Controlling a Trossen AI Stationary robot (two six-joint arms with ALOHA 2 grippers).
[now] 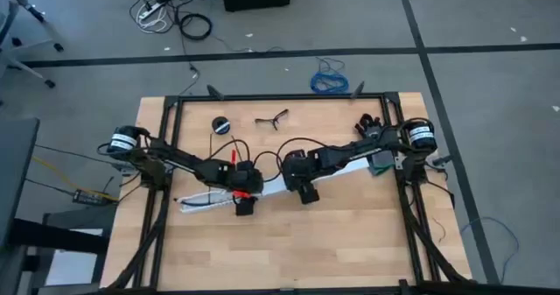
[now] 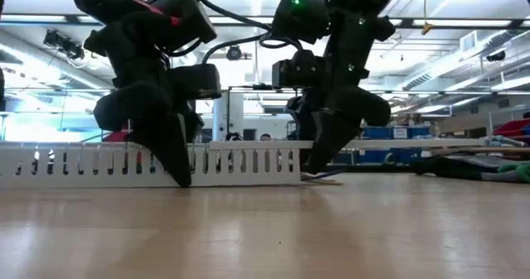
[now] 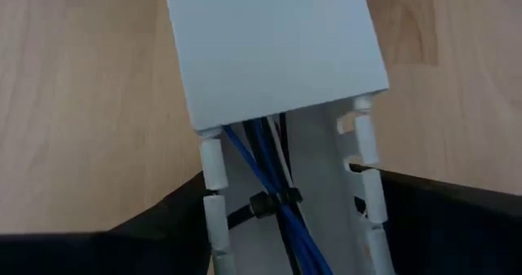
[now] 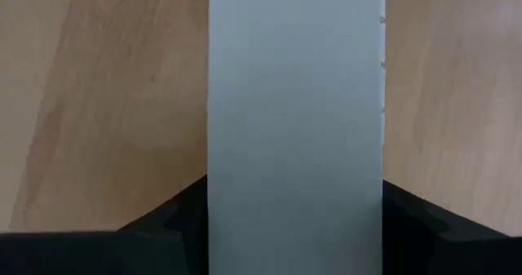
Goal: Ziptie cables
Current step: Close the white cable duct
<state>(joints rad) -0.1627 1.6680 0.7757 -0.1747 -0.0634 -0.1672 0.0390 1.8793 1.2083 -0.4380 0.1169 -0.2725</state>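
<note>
Wooden worktop (image 1: 289,242) inside a black frame, centre of the high view, carrying a long white slotted strip (image 1: 262,190) that runs from lower left toward the right of centre. Cover plate (image 3: 273,42), plain pale grey, closes most of the strip; its cut edge shows in the left wrist view, with the open channel below it. Cables (image 3: 281,197): thin blue and dark strands lying inside the open channel, emerging from under the cover edge and crossed by a small dark band that may be a tie, though the view is too close to be sure. Left gripper (image 1: 244,204), at the centre-left of the high view, stands over the open end of the strip with its jaws spread, one dark finger on each side of the channel walls. Right gripper (image 1: 305,193), just right of centre, straddles the covered stretch, jaws likewise apart on both sides of the cover. In the low view both grippers come down to the strip's slotted side wall. Small black round object (image 1: 220,123) and a dark pair of glasses (image 1: 272,118) lie near the worktop's upper edge.
</note>
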